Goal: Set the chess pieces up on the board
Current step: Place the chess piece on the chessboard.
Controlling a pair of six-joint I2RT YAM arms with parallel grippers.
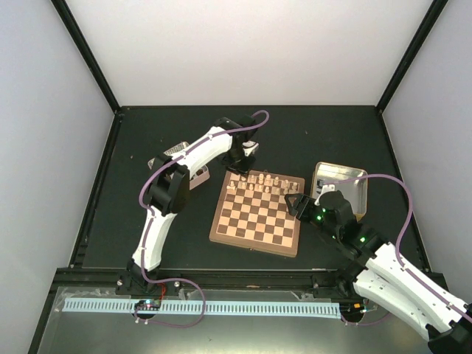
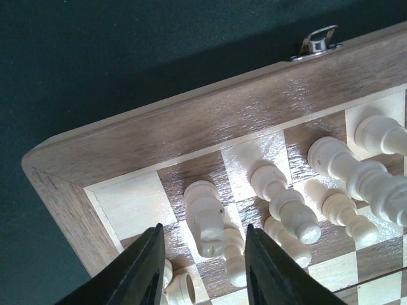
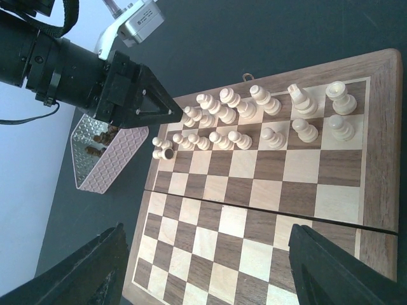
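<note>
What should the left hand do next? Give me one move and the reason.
Probably close the left hand on the chessman between its fingers, to adjust it. Its fingers stand open on either side of an upright chessman in the board's back row, apparently not gripping it, and neighbouring chessmen crowd close.

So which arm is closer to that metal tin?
Right. The right fingers hover open at the board's right edge, beside the metal tin; the left fingers hang open over the chess pieces at the far-left corner.
</note>
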